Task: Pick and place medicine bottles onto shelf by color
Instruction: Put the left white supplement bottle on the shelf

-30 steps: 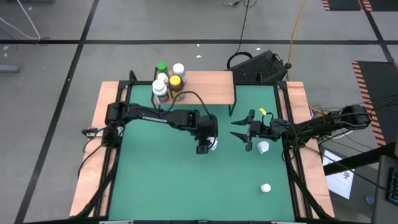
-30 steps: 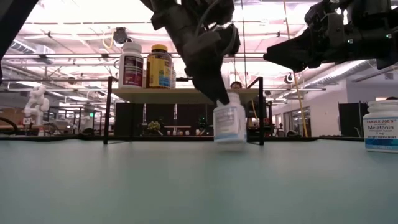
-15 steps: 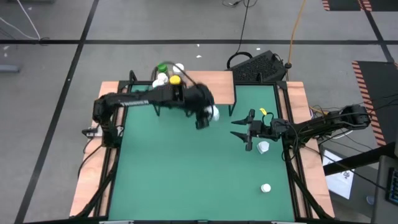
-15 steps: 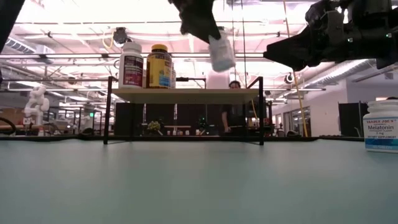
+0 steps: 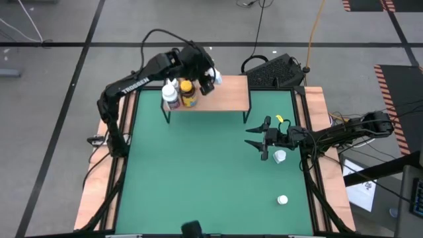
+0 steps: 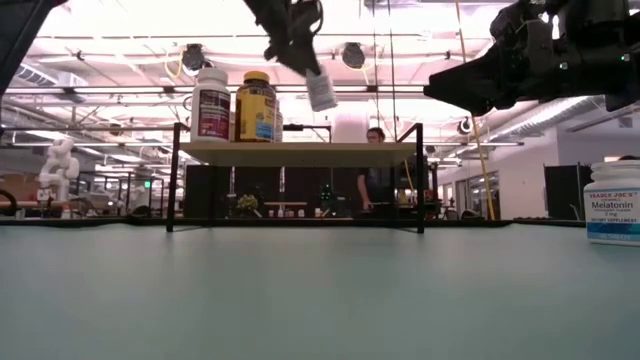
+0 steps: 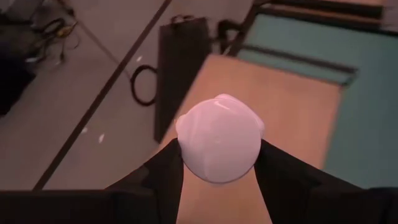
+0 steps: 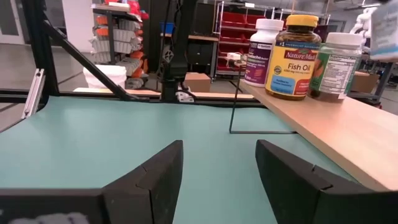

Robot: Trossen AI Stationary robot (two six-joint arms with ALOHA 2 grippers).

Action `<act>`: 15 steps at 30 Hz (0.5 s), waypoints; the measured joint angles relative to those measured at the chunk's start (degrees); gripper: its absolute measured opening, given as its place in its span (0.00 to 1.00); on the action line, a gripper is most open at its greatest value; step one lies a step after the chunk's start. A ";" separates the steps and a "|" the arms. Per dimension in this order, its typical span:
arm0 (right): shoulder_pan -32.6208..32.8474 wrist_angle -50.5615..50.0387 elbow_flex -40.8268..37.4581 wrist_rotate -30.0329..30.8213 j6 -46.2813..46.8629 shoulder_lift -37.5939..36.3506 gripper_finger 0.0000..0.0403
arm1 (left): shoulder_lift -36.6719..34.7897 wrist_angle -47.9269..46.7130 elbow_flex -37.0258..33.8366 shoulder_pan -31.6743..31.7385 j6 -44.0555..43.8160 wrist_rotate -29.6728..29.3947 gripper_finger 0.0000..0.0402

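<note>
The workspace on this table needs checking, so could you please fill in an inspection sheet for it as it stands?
Surface: green table mat, light-wood side strips.
Job's things: shelf at the far edge carries a white bottle, an amber Fish Oil bottle and a green-labelled bottle; Melatonin bottle and a small white bottle stand on the mat at the right.
Clutter: nothing seen.
Grippers: left gripper holds a white-capped bottle above the shelf; right gripper waits open over the mat beside the Melatonin bottle.
Cables: black cable on the floor beyond the table.
Surroundings: a person beyond the shelf.
</note>
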 joint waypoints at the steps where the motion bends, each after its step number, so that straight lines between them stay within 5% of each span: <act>1: 0.00 0.00 0.00 -0.02 0.00 0.00 0.49 | 0.14 -0.35 -0.27 0.90 0.04 0.04 0.45; 15: 0.00 0.39 0.00 -0.02 -0.46 0.00 0.49 | 0.28 -0.84 -6.50 4.48 -0.07 0.48 0.46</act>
